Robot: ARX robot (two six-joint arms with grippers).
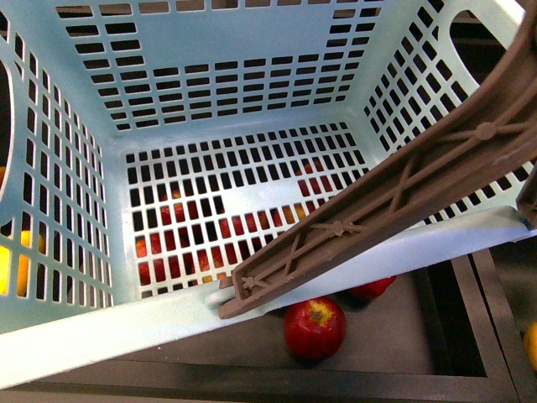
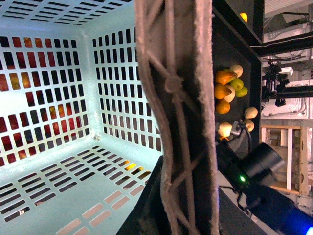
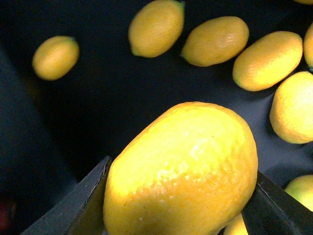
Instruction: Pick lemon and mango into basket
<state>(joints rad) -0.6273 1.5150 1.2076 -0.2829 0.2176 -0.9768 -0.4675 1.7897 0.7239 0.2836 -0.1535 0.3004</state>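
A small bright-yellow oval lemon (image 3: 181,166) fills the right wrist view, clamped from both sides by the dark fingers (image 3: 80,205) of the right claw (image 3: 178,210) above a dark surface (image 3: 98,98) strewn with other loose yellow fruits (image 3: 156,27). In the front view, the light mint-teal slotted plastic basket (image 1: 252,92) sits close below the camera, its brown ribbed swing handle (image 1: 403,193) slanting across the near rim, with a red apple (image 1: 315,327) just beyond that rim. The left wrist view is crowded by the handle, and a dark shape (image 2: 142,215) beside it may be a finger, so I cannot tell whether the left claw is apart or closed.
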